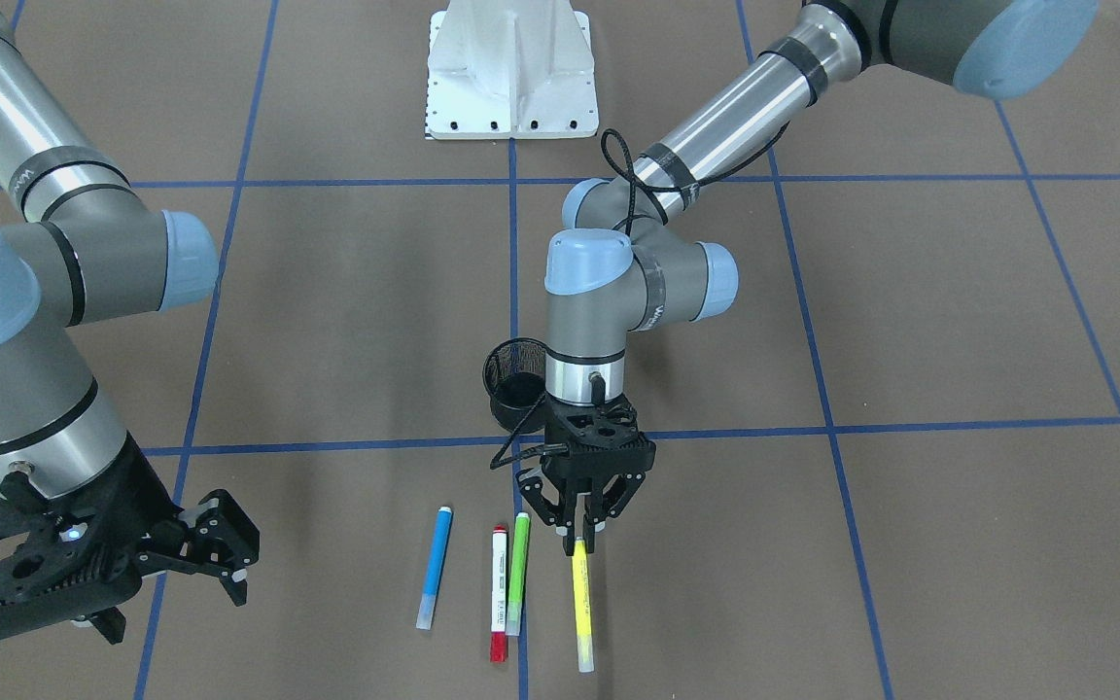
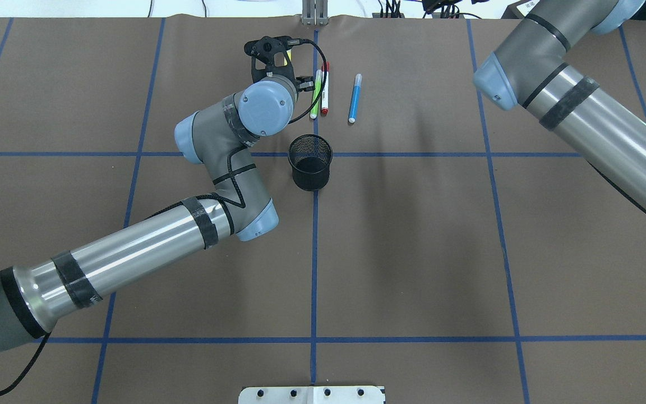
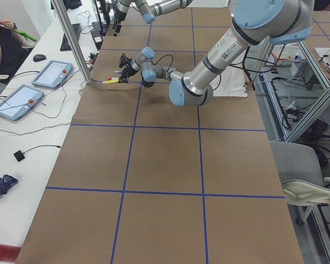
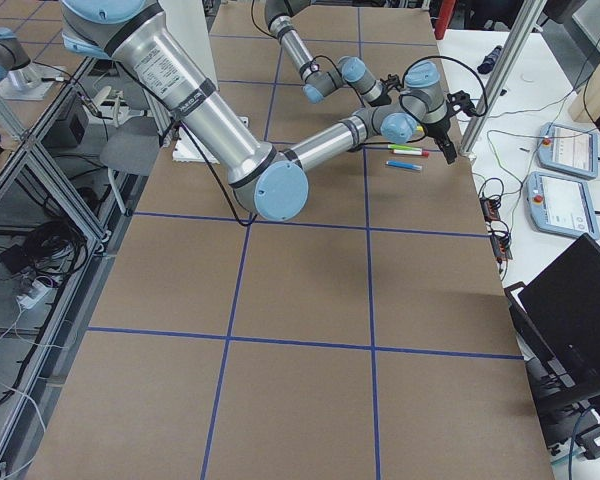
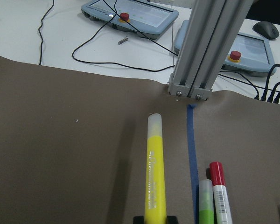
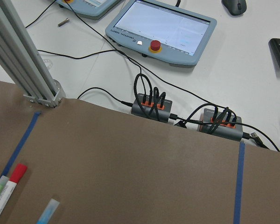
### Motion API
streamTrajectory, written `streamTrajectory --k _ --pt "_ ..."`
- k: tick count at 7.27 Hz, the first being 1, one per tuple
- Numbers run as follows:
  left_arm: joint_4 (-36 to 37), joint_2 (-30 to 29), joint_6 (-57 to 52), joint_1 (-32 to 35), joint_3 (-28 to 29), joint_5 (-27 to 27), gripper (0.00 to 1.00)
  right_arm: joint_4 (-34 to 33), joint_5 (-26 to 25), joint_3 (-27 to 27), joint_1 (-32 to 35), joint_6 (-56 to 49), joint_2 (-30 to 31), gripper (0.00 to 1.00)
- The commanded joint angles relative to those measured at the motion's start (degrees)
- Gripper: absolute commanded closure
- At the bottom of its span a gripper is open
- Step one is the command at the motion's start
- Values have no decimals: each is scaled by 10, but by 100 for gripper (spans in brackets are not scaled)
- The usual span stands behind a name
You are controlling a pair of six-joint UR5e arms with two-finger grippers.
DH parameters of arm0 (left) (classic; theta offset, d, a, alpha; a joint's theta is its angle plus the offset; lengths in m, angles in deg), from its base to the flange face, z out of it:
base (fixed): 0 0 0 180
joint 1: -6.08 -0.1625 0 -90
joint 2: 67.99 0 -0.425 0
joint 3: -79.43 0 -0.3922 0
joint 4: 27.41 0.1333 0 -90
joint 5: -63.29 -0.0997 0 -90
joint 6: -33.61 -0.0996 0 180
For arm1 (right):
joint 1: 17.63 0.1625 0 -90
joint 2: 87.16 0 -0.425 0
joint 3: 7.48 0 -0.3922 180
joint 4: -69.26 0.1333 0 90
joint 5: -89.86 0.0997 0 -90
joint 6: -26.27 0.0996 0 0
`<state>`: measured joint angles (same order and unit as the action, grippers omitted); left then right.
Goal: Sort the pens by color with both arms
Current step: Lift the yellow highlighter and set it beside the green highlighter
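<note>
Gripping the yellow pen (image 1: pixel 581 608) by its robot-side end with the left gripper (image 1: pixel 577 533), pinching the barrel between the fingertips (image 5: pixel 139 219). Pointing the rest of that pen straight out from the gripper toward the worktop's far edge, the one opposite the robot's base, close to the middle of that edge. Not showing clearly whether the pen's free end is resting on the brown surface or hanging just above it. Working just beside the other three pens, all lying flat and roughly parallel to the gripped one, on the gripper's right: nearest, past a strip of blue tape (image 5: pixel 191 140), the green pen (image 1: pixel 517 574); touching or almost touching it, the white pen with red ends (image 1: pixel 499 593); a little farther right and apart from those two, the blue pen (image 1: pixel 434 567). Reaching past the black mesh cup (image 1: pixel 513 384), standing upright just behind the left gripper toward the worktop's centre. Holding the right gripper (image 1: pixel 171 598) spread wide and empty, near the same far edge, well apart from the blue pen toward the worktop's right end.
</note>
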<state>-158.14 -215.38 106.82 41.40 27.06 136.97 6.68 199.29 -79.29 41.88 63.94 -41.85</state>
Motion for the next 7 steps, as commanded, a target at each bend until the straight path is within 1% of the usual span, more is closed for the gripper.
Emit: streamTrajectory --k 1,2,3,4,5,6,7 --pt "-1 -2 0 -5 1 0 100 0 0 3 0 0 0 1" --pt "0 -4 -1 -5 1 6 66 0 0 4 0 0 0 1" --pt "0 -4 -8 -5 3 9 1 0 0 6 0 -1 0 1" --pt "0 -4 -13 -6 -1 13 0 0 0 10 0 -4 -1 1" --pt "0 -4 -52 3 -16 36 0 -1 0 11 1 -8 -5 1" --pt "2 1 -88 32 -30 70 0 -1 3 11 6 -21 -13 1" --pt "4 10 -147 61 -48 93 0 -2 23 11 13 -22 -19 1"
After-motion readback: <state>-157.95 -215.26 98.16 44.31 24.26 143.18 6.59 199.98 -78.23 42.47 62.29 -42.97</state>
